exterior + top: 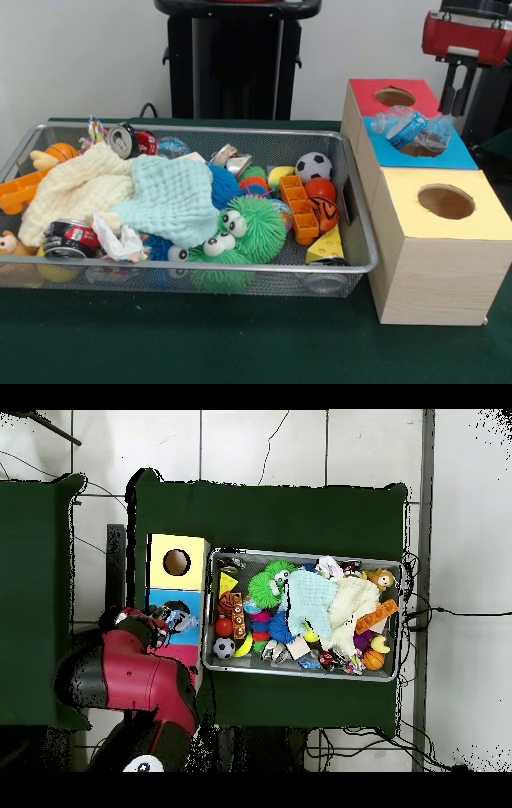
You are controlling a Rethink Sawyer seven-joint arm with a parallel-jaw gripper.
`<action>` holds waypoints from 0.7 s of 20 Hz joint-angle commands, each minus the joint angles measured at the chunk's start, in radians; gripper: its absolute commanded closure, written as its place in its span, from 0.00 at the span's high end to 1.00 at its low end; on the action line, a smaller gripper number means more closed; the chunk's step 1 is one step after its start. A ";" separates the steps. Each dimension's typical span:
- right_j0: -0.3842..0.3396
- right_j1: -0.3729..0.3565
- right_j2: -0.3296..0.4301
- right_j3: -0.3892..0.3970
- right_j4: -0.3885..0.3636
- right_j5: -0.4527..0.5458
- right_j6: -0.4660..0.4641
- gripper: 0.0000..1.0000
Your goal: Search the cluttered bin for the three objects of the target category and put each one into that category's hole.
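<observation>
Bin (352,200) crammed with toys, cloths, cans. Bottle (410,128) lies sideways over blue hole (420,149), cap pointing left. Gripper (453,102) far right, jaws empty, slightly apart.

Lab: pedestal-mounted robot arm (130,679), sorting boxes (432,240)

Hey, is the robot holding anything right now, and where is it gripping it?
Nothing is held. The gripper hangs empty above the boxes, while the plastic bottle lies apart from it on the blue box, over its hole.
</observation>
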 commanded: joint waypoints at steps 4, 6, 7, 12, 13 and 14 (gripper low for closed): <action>-0.034 -0.021 0.076 0.094 0.028 -0.006 0.223 0.00; -0.033 -0.027 0.072 0.096 0.027 -0.002 0.224 0.00; -0.032 -0.028 0.073 0.100 0.027 -0.004 0.225 0.00; -0.039 -0.019 0.087 0.110 0.023 -0.034 0.223 0.00; -0.039 -0.016 0.087 0.110 0.024 -0.039 0.225 0.00; -0.040 -0.015 0.089 0.111 0.025 -0.044 0.227 0.00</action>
